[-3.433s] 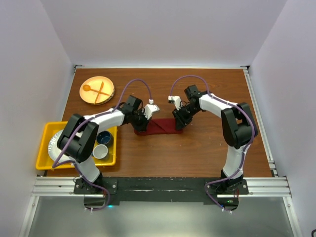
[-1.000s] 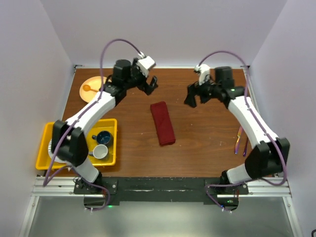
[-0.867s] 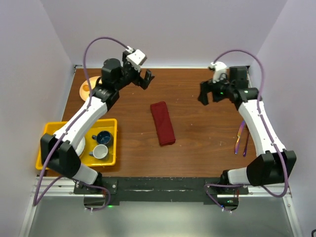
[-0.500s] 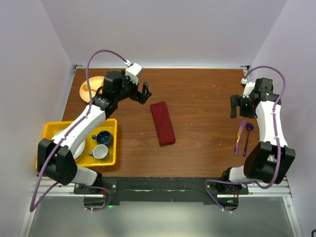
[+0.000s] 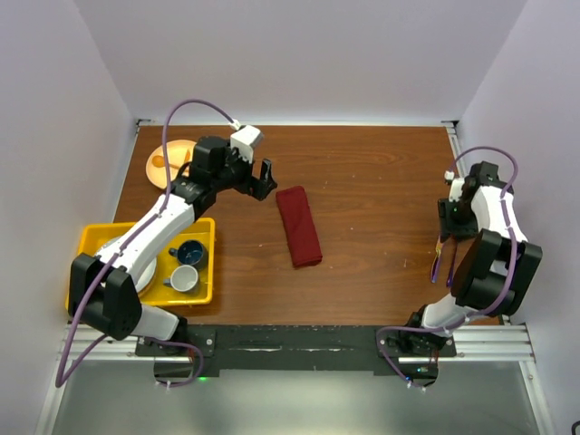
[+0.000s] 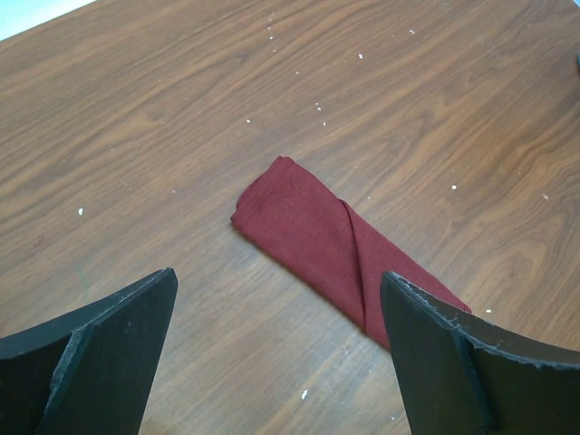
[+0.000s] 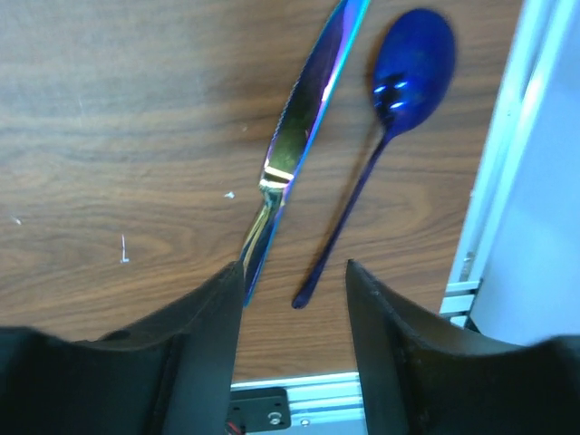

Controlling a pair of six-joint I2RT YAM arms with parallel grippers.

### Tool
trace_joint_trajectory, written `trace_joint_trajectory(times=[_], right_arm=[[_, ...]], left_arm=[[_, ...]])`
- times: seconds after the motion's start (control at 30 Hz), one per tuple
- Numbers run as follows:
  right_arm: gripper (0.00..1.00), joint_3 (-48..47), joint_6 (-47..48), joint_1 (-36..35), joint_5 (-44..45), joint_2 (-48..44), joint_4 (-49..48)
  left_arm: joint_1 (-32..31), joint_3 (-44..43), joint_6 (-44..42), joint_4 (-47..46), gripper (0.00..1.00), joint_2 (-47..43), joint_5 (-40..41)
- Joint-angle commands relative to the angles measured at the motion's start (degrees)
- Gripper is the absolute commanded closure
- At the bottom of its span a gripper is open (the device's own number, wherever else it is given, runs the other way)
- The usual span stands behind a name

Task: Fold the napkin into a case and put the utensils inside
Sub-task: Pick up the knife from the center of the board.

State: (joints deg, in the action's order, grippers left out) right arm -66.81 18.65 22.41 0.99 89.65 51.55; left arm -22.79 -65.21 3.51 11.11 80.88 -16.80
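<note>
The maroon napkin (image 5: pixel 299 227) lies folded into a narrow case in the middle of the table; in the left wrist view the napkin (image 6: pixel 335 249) shows a diagonal flap. My left gripper (image 5: pixel 265 177) hovers just left of its far end, open and empty (image 6: pixel 279 285). The utensils, an iridescent knife (image 7: pixel 299 136) and a blue-purple spoon (image 7: pixel 399 100), lie side by side at the table's right edge (image 5: pixel 439 261). My right gripper (image 5: pixel 447 234) is low over their far halves, jaws half narrowed but apart (image 7: pixel 294 272). The spoon lies below the jaws, untouched.
A yellow bin (image 5: pixel 86 237) at the near left holds two cups and a white plate. An orange plate (image 5: pixel 168 156) sits at the back left, partly behind the left arm. An aluminium rail (image 7: pixel 494 181) runs along the table's right edge beside the spoon.
The right arm swung from the back middle to the right edge, came down over the utensils, and its jaws narrowed. The left arm rose beside the napkin's far end. The napkin was turned.
</note>
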Motion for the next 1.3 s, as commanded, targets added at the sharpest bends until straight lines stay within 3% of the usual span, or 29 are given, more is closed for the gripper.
trace_joint_trajectory(times=[0.0, 0.57, 0.8, 0.9, 0.93, 1.27], right_arm=[[0.54, 4.1, 0.0, -0.2, 0.3, 0.2, -1.3], [0.6, 5.3, -7.5, -0.2, 0.4, 10.6, -4.7], [0.75, 5.9, -9.9, -0.2, 0.1, 14.2, -6.3], [0.98, 5.5, -9.7, -0.2, -0.8, 15.0, -5.9], [1.0, 5.3, -9.8, -0.2, -0.8, 14.8, -5.8], [1.0, -1.0, -7.9, -1.1, -13.9, 7.3, -1.6]], left_arm=[[0.6, 1.0, 2.1, -1.4, 0.01, -0.8, -1.3], [1.2, 1.0, 2.6, -3.6, 0.0, 2.5, -0.1], [1.6, 0.3, 2.4, -3.5, 0.0, 3.1, 1.3], [1.8, 0.2, 2.6, -3.6, 0.0, 3.7, 1.4], [1.8, 0.2, 2.6, -3.7, 0.0, 3.9, 1.2], [2.0, -2.0, 1.0, -3.7, 0.0, 5.2, -4.8]])
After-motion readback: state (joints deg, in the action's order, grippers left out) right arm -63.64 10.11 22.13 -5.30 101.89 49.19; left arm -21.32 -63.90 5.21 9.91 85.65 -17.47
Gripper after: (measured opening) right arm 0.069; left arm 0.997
